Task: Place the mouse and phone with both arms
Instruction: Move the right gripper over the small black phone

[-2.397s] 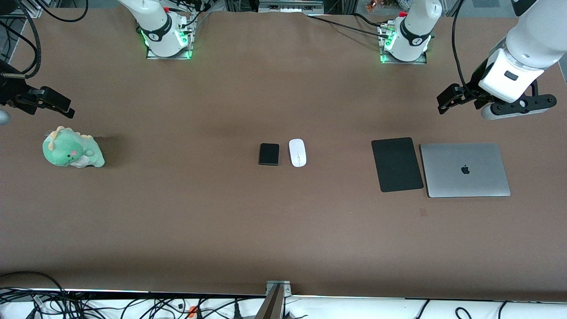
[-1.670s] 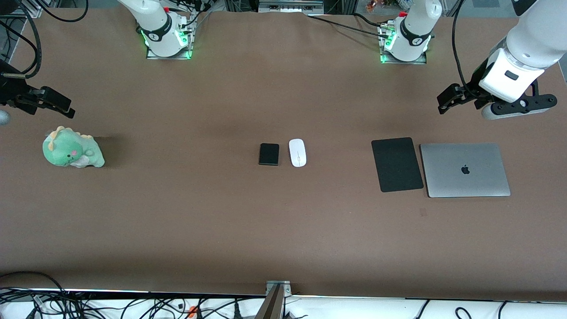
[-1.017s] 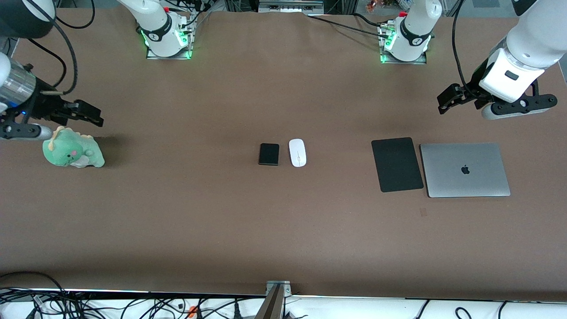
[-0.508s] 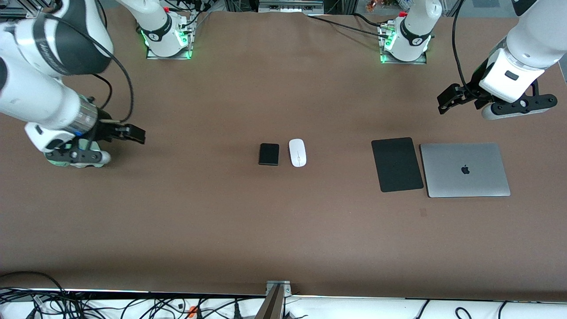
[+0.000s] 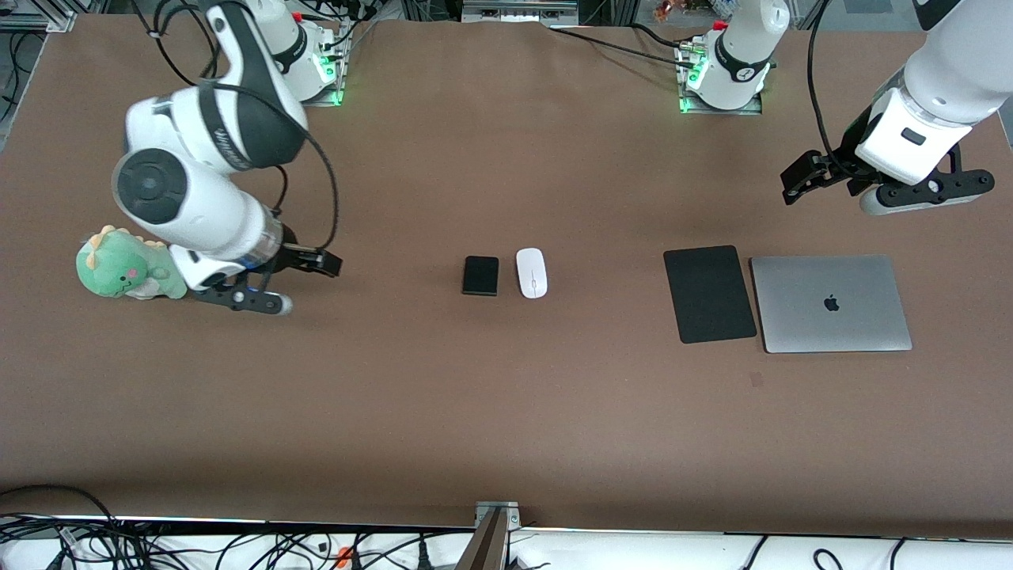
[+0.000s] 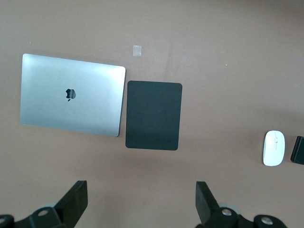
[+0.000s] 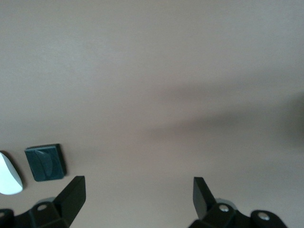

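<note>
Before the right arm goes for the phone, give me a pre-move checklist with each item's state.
1. Right claw open, holding nothing: ok.
2. Phone flat on the table, uncovered: ok.
3. Mouse close beside the phone, a crowded approach: not ok.
4. Bare table between right claw and phone: ok.
5. Left claw open, waiting above the table near the laptop and mouse pad: ok.
</note>
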`<act>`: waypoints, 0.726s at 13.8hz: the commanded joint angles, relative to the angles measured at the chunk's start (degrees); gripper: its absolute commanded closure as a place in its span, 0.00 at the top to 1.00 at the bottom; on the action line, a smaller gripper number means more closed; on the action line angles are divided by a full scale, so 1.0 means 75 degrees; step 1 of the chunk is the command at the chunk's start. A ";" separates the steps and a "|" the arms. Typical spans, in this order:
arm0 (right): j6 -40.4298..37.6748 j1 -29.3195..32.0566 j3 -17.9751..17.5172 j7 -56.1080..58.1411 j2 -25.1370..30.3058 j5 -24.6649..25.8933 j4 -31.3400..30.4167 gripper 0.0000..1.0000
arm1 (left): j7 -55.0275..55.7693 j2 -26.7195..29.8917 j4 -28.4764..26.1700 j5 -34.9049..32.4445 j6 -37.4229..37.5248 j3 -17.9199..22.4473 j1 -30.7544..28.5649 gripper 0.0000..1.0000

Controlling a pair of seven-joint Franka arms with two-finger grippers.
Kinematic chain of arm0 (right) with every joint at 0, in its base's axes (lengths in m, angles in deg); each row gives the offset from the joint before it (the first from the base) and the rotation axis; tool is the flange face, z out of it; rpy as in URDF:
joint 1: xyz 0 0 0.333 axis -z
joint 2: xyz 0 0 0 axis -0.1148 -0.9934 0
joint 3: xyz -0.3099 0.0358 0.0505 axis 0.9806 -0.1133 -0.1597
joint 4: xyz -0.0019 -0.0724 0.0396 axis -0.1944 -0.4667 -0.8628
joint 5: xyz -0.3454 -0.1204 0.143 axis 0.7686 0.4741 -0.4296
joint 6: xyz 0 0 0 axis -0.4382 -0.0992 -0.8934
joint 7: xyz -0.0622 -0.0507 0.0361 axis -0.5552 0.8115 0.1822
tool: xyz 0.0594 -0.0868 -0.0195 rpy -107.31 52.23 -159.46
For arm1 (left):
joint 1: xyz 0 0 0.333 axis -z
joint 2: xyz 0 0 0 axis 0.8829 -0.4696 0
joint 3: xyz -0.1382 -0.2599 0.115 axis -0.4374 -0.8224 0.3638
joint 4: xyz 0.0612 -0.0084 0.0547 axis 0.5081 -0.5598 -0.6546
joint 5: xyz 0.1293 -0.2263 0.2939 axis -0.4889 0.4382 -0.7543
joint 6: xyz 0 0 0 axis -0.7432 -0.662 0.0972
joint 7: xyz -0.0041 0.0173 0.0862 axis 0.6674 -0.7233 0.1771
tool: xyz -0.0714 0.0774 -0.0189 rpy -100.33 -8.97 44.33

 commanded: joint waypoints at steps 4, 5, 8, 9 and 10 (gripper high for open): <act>0.1399 -0.1157 0.0052 -0.0617 -0.0849 -0.0074 0.0020 1.00 | -0.0074 -0.0221 0.0165 -0.0149 0.0076 -0.0065 -0.0044 1.00; 0.1727 -0.1344 0.0052 -0.0734 -0.1001 -0.0074 0.0020 1.00 | -0.0074 -0.0268 0.0165 -0.0149 0.0076 -0.0088 -0.0044 1.00; 0.2537 -0.1732 0.0052 -0.0677 -0.1400 -0.0016 -0.0015 1.00 | -0.0050 -0.0338 0.0165 -0.0149 0.0064 -0.0135 -0.0033 1.00; 0.2759 -0.1895 0.0052 -0.0676 -0.1540 -0.0004 -0.0015 1.00 | -0.0050 -0.0362 0.0165 -0.0138 0.0064 -0.0135 -0.0033 1.00; 0.2970 -0.2083 0.0064 -0.0688 -0.1669 0.0031 -0.0015 1.00 | -0.0050 -0.0374 0.0165 -0.0126 0.0064 -0.0135 -0.0033 1.00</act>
